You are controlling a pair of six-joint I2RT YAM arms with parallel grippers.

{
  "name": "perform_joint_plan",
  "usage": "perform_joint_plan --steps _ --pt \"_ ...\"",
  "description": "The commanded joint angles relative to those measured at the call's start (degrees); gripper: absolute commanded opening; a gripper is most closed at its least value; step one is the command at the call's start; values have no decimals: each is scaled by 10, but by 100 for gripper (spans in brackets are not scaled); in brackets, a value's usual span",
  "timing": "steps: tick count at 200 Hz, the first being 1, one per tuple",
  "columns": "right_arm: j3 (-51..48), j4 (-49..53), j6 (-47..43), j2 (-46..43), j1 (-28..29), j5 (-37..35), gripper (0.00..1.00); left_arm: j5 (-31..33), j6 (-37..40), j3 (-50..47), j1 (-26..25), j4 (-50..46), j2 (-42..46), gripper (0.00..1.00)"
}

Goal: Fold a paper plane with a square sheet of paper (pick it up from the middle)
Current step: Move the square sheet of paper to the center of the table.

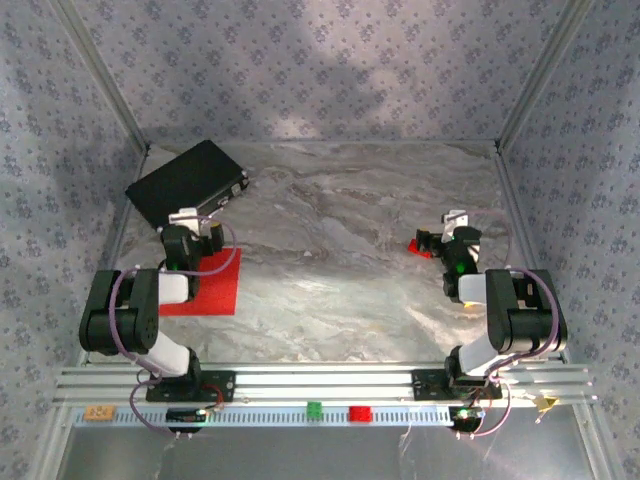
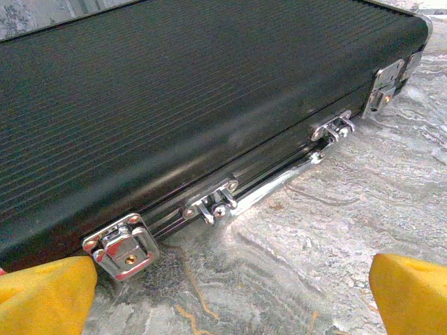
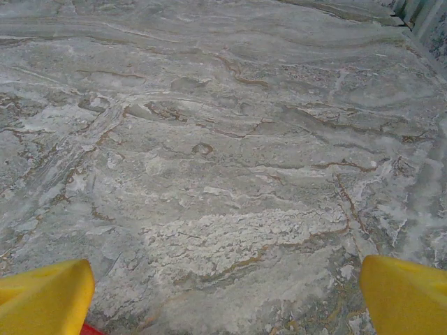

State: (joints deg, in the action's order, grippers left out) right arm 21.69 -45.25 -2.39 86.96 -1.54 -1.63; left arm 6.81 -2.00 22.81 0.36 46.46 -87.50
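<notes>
Our left gripper (image 2: 223, 293) and right gripper (image 3: 223, 293) both gape empty, which we judge is in readiness for the pick. The sheet (image 1: 215, 290) lies flat at eight o'clock beneath the left arm (image 1: 140, 305), the box (image 1: 188, 180) at ten.

No readable text, no labels, no brands, no numbers on anything

Marble table (image 1: 350, 230): red sheet (image 1: 215, 287), black case (image 1: 185, 180)
</notes>
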Motion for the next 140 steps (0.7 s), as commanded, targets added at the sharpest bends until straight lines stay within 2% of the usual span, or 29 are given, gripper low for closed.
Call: perform_joint_plan --steps 1,140 --pt "10 -4 5 2 -4 6 99 -10 -1 7 1 4 -4 100" --pt "11 -3 9 2 -9 16 99 -13 -1 8 2 3 -4 100"
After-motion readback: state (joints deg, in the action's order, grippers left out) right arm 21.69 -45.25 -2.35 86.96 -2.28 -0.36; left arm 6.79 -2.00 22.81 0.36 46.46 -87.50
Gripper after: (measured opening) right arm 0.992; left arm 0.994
